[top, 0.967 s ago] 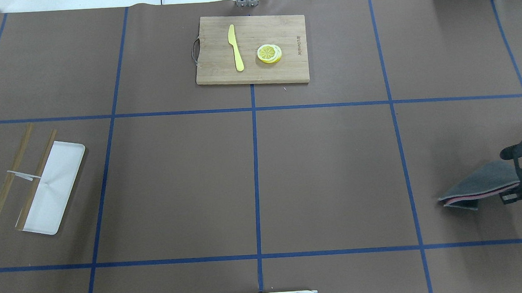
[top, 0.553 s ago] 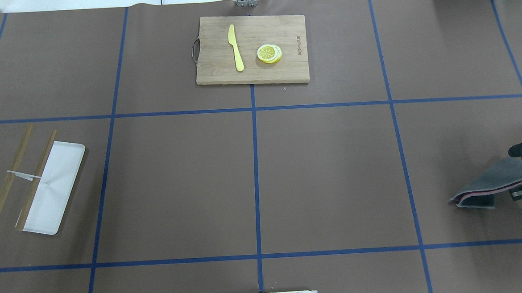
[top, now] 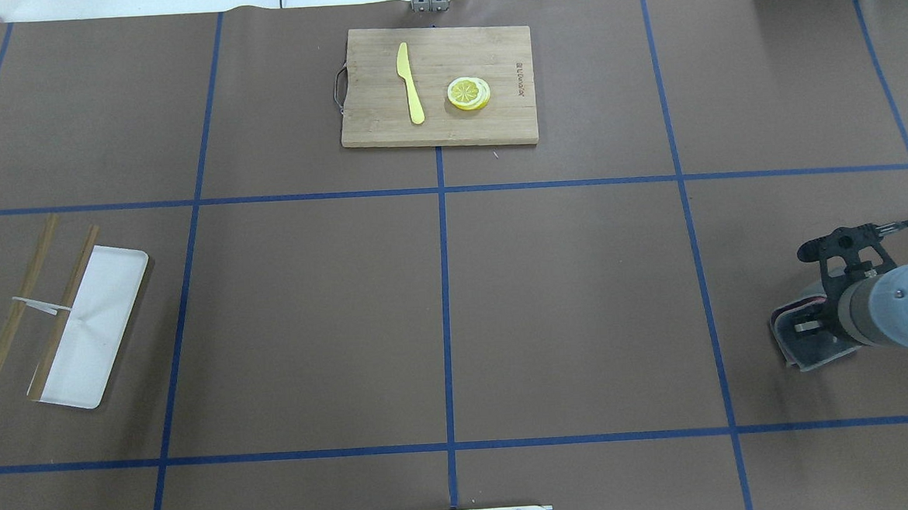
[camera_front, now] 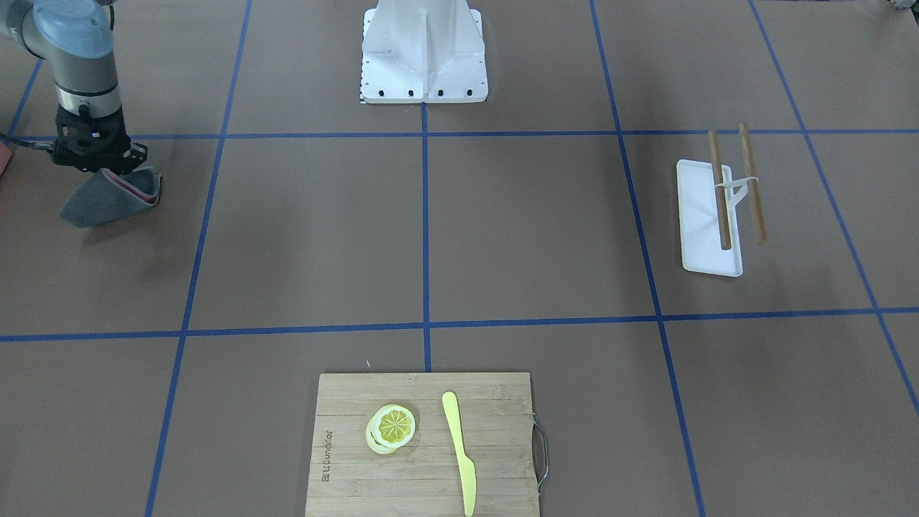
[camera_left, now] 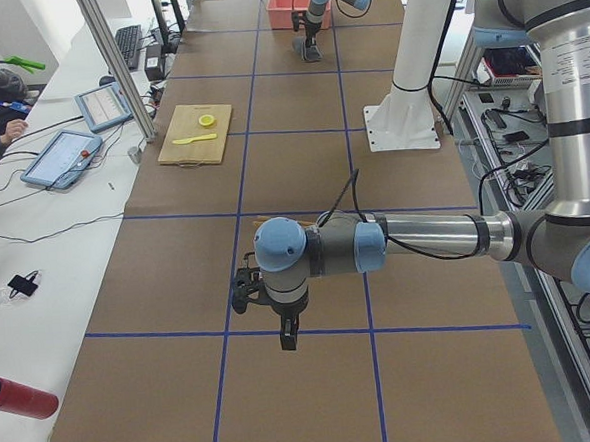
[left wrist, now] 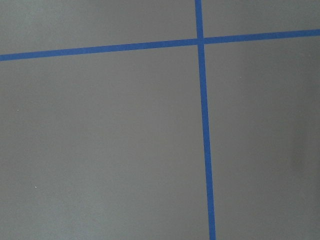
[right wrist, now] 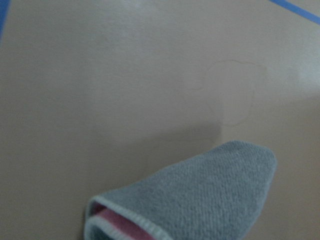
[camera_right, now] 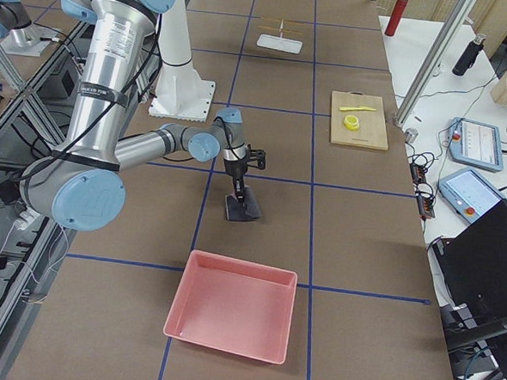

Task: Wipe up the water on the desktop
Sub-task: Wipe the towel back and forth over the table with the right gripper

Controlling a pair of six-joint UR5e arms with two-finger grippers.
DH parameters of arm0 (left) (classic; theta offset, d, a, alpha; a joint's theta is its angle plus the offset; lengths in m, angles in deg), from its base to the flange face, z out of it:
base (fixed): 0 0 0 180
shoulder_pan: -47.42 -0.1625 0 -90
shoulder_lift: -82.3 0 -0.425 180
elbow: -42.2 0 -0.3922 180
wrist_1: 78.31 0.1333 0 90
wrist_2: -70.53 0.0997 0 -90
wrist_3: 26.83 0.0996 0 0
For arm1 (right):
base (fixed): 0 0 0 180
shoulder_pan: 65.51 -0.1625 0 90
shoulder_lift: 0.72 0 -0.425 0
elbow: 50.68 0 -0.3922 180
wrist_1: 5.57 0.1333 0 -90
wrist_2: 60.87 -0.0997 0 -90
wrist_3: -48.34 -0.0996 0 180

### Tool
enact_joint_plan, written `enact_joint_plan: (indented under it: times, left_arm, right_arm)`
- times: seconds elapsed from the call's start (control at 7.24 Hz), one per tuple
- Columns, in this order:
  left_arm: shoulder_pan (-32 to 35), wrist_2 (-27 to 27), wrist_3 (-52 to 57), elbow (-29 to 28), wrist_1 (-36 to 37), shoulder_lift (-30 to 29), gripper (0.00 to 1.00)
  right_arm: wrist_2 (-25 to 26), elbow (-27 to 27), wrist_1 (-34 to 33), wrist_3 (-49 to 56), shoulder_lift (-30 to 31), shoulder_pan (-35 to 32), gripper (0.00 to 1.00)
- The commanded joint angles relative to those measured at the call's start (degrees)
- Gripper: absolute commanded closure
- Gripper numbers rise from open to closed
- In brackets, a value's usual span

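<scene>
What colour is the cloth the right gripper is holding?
The cloth is grey outside, pink inside, with pale edging; clearest in the right wrist-mounted view.

Even bright light, soft shadows, wrist view blurred

Bystanders logged along one side of the table.
Spotted a bamboo cutting board [top: 437, 120] at the far edge, yellow knife [top: 409, 82] and lemon slices [top: 468, 93] lying apart on it; caught a white tray [top: 97, 344] out left in the overhead view, one of two banded wooden sticks [top: 18, 305] resting along its edge; glimpsed a pink bin [camera_right: 229, 313] too.
</scene>
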Motion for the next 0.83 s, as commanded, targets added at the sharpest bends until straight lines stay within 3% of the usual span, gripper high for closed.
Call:
enact_joint_plan:
  times: [0.0,0.41,0.69]
  left_arm:
    - [0.0,0.0,0.0,-0.1,0.0,0.0,0.01]
    - [0.0,0.0,0.0,-0.1,0.0,-0.1,0.01]
    - [0.1,0.0,-0.2,-0.1,0.0,0.2,0.01]
  right_arm:
    - [0.4,1.1,-0.2,-9.5,-9.7,7.1,1.0]
    - [3.6,5.0,-15.6,-21.7,-33.9,14.2,1.0]
    - [3.7,3.2,-15.7,-24.5,-36.7,14.1,1.0]
